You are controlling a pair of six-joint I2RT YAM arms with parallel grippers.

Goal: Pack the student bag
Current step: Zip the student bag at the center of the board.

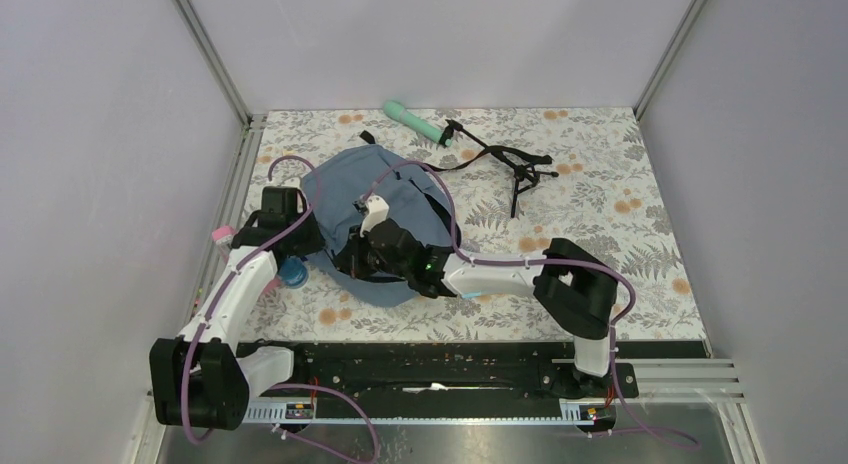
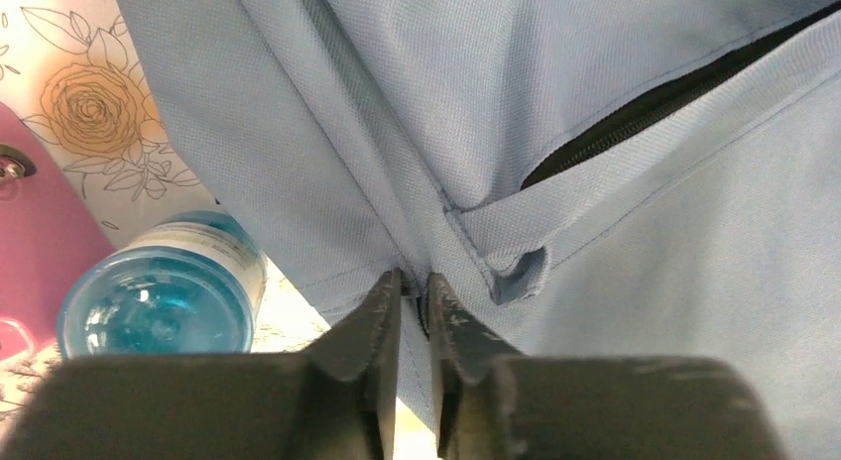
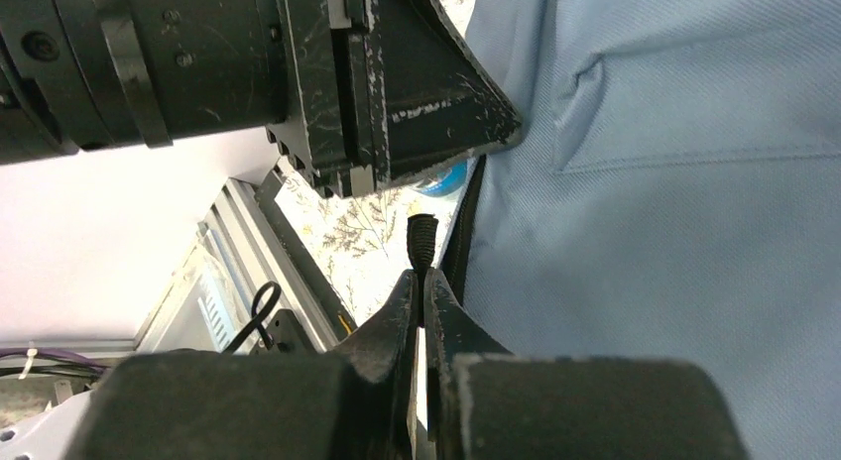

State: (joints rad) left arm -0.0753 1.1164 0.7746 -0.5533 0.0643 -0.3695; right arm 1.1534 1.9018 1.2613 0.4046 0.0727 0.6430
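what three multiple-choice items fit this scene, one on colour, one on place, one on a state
1. The student bag is: A red, B slate blue, C yellow.
2. The mint-green cylinder lies: A on the table beyond the bag, B inside the bag, C on top of the bag.
3. The right gripper is: A wide open, B shut, C out of view.
Answers: 1 B, its fabric shows slate blue in all views; 2 A, the top view shows it apart from the bag; 3 B, its fingertips meet in the right wrist view.
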